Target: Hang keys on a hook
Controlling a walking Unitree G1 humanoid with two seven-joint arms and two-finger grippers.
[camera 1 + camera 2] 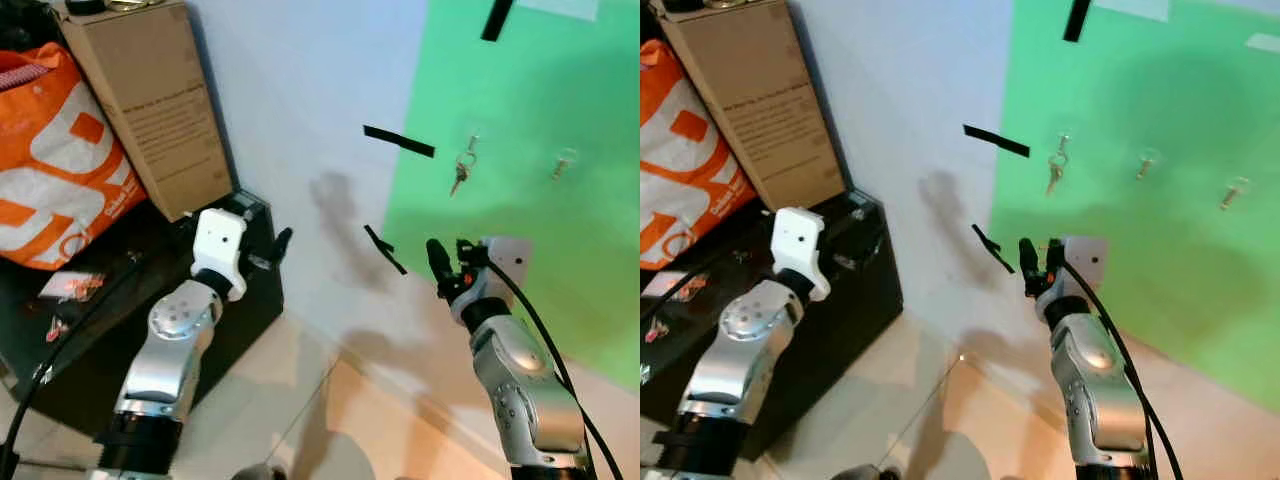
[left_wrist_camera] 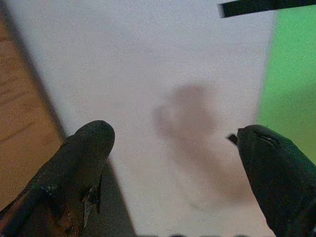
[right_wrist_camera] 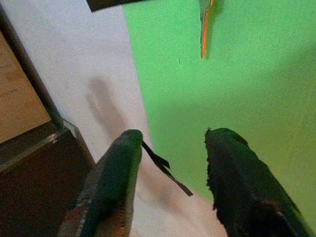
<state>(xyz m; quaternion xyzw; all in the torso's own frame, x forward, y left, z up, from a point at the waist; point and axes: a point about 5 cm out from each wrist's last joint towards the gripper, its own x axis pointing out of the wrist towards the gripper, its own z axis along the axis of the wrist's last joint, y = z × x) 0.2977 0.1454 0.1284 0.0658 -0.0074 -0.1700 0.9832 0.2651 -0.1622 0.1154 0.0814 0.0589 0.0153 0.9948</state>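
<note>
The keys (image 1: 461, 172) already hang from a hook (image 1: 472, 142) on the green sheet (image 1: 560, 250), near its left edge, so you look to be at the closing step. Your right gripper (image 1: 447, 262) sits below the keys, apart from them, fingers spread and holding nothing. Your left gripper (image 2: 175, 163) has its fingers wide apart too, facing bare wall left of the green sheet. Next, judge whether the ring sits firm; if so, draw the right arm back without brushing the keys.
</note>
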